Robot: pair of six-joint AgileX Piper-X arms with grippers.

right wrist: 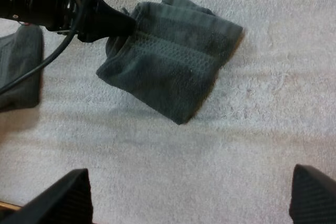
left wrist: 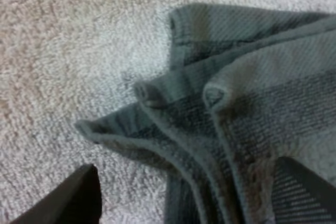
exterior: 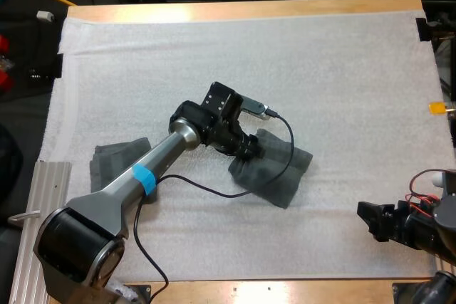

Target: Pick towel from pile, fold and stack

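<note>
Left gripper (exterior: 249, 149) at the near edge of the folded towel (exterior: 276, 174) mid-mat (exterior: 214, 48), fingers spread wide, holding nothing. Second towel (exterior: 114, 160) lies under the left arm. Right gripper (right wrist: 189, 177) spread apart over bare mat, holding nothing.

White mat (exterior: 342, 69) covering wooden table (exterior: 249, 9); ribbed metal rail (exterior: 44, 204) at left edge
</note>
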